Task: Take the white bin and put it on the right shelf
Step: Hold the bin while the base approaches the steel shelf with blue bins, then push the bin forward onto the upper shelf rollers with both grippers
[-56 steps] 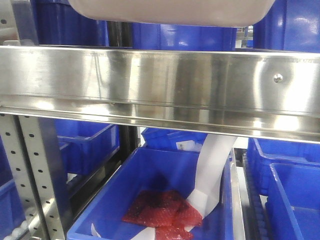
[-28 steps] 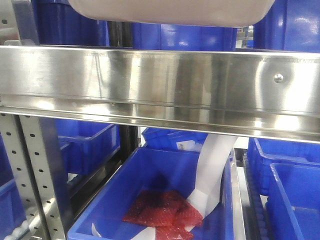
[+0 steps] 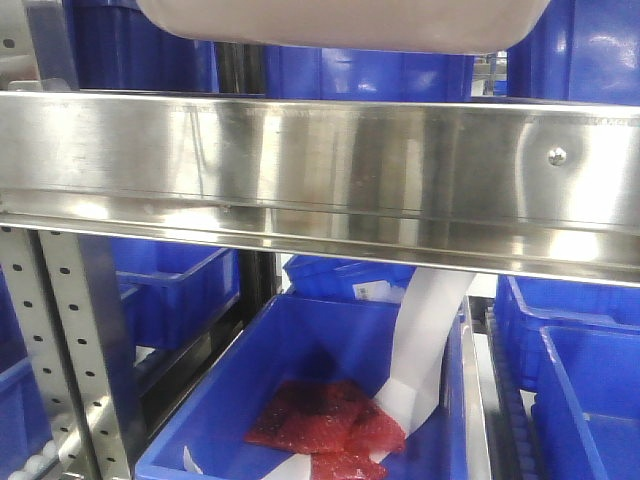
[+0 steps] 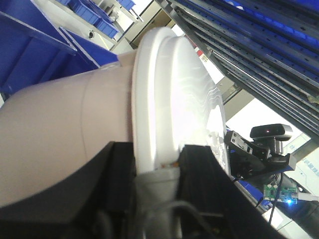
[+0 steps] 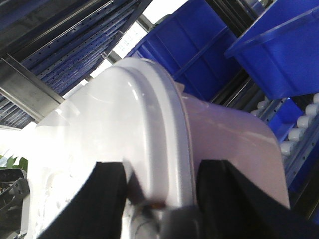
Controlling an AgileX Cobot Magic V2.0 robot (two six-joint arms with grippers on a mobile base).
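Pinkish-white bin [image 3: 340, 25], silver shelf [image 3: 320, 170], blue crates [image 3: 230, 390]

The bin [image 3: 340, 25] is seen above the shelf rail [image 3: 320, 170] and apart from it, with crates [image 3: 350, 72] ranged behind it. A screw head [image 3: 556, 156] is set in the right part of the rail. Below the rail a perforated upright [image 3: 60, 340] stands at the left. A central crate [image 3: 230, 400] is placed under the rail; packets [image 3: 325, 420] lie in its near end, and a paper strip [image 3: 425, 340] is leaned along its right wall. A roller track [image 3: 510, 400] runs between it and the crates to the right. In the wrist views the rim of the bin is held between the fingers [image 4: 119, 164] of the left gripper [image 4: 157, 159] and between those of the right gripper [image 5: 159, 179].
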